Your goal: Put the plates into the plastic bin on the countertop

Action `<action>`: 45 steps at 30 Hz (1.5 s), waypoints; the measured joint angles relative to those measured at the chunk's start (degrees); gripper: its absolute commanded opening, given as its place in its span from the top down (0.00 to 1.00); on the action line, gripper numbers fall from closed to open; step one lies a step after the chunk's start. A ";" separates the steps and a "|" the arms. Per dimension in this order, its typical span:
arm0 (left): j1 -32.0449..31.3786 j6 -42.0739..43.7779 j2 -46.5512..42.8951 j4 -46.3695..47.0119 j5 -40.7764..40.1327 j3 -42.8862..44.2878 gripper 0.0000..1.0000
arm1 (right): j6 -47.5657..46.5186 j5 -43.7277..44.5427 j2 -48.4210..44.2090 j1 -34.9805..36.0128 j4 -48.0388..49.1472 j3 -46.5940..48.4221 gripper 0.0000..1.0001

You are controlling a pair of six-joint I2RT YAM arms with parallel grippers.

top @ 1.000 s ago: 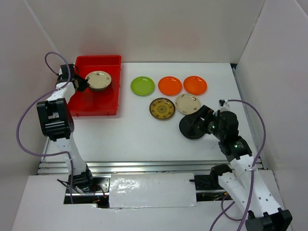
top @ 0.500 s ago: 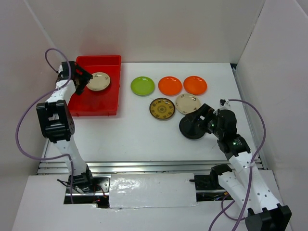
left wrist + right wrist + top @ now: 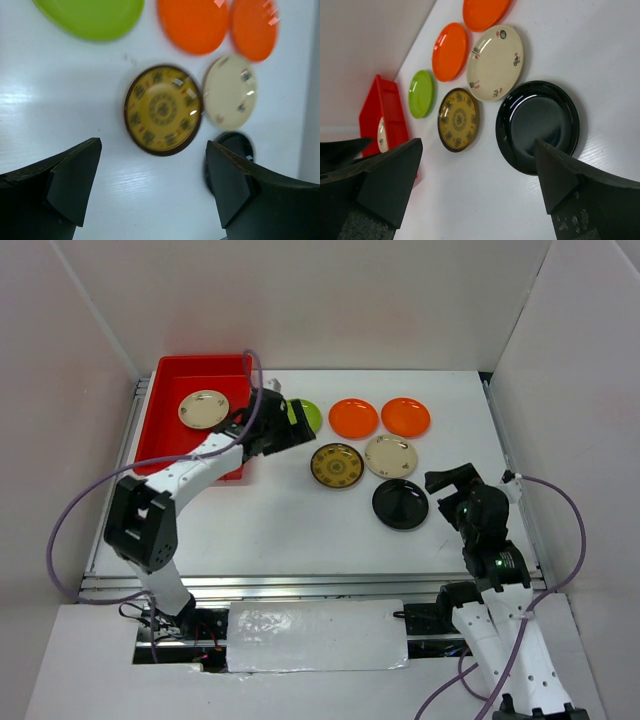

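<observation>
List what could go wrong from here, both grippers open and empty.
1. The olive-gold plate, the cream plate beside it and the black plate lie close together; pinching one rim may shove a neighbour.
2. The arm and purple cable behind the left gripper cross the red bin; a swing toward it could snag its wall.
3. The right gripper hovers near the same cluster; both arms reaching in could collide.

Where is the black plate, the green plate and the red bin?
black plate (image 3: 400, 504): top view, its shiny middle.
green plate (image 3: 421, 93): right wrist view, its middle.
red bin (image 3: 200, 368): top view, its far wall.
</observation>
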 measured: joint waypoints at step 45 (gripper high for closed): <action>31.69 -0.87 9.29 -6.71 -7.48 15.08 1.00 | -5.46 -13.11 -1.86 -3.17 1.81 -2.14 0.00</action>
